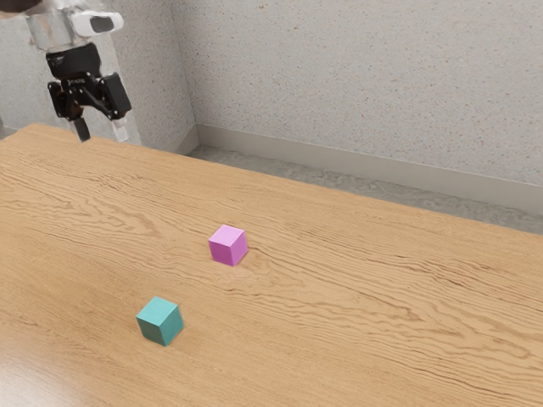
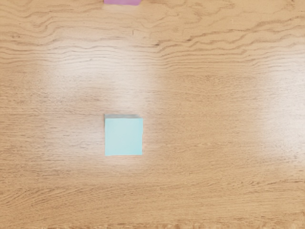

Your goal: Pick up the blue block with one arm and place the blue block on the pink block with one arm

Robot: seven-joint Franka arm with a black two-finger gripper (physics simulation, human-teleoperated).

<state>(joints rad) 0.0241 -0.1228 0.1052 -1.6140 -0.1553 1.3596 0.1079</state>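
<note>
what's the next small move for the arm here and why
Probably bring the pincer down toward the blue block. The pincer hangs open and empty, well above the table, and the wrist view shows the blue block nearly under the hand. The block lies flat on the wood, apart from the pink block, so nothing seems to bar the descent.

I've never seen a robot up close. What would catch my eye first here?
Two small bright cubes stand out on the wooden table: a blue block nearer the camera and a pink block a little beyond it, apart and not touching. High at the exterior view's upper left hangs the arm, its black jaws open and empty, well away from both cubes.
</note>
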